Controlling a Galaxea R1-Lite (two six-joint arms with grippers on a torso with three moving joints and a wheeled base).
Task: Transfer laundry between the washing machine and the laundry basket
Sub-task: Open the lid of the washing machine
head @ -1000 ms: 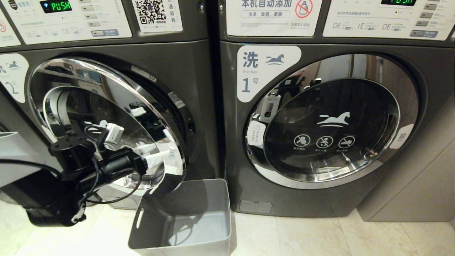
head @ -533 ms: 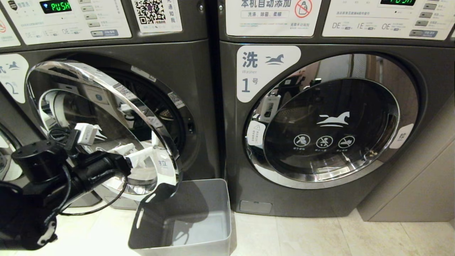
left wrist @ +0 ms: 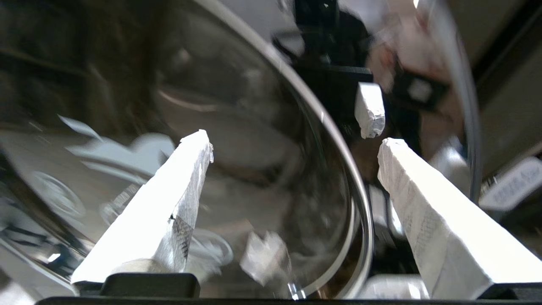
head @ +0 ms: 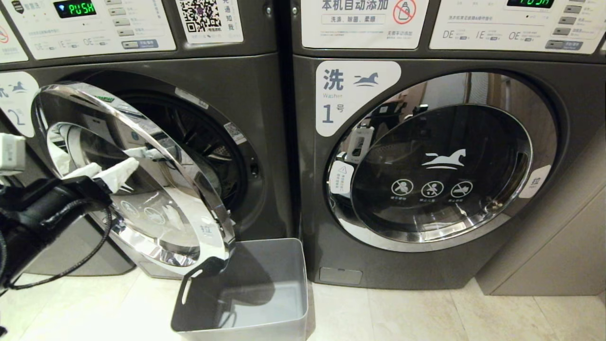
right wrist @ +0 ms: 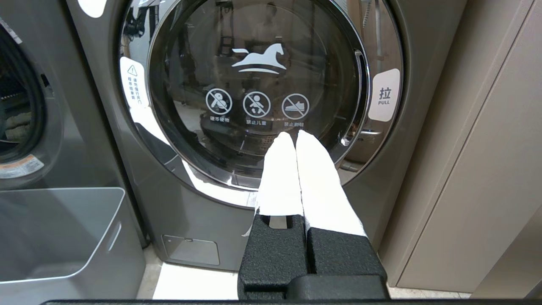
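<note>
The washing machine (head: 258, 123) marked 2 stands at the left with its chrome-rimmed glass door (head: 156, 208) swung partway out, and the dark drum (head: 208, 147) shows behind it. My left gripper (head: 106, 171) is open in front of the door's outer face, and in the left wrist view the left gripper (left wrist: 294, 144) has the door rim running between its white fingers. The laundry basket (head: 289, 279) sits on the floor below the door with nothing in it. The laundry is hidden. My right gripper (right wrist: 290, 135) is shut and empty, parked facing the other machine.
The alike machine marked 1 (head: 307, 189) stands to the right with its door (head: 440, 166) shut. A beige cabinet (head: 558, 246) flanks it. The open door overhangs the basket's back left corner. Pale tiled floor (head: 426, 317) lies in front.
My left arm has drawn back to the left, gripper still open, and the door of machine 2 has swung wider, showing more of the drum. The right arm has not moved.
</note>
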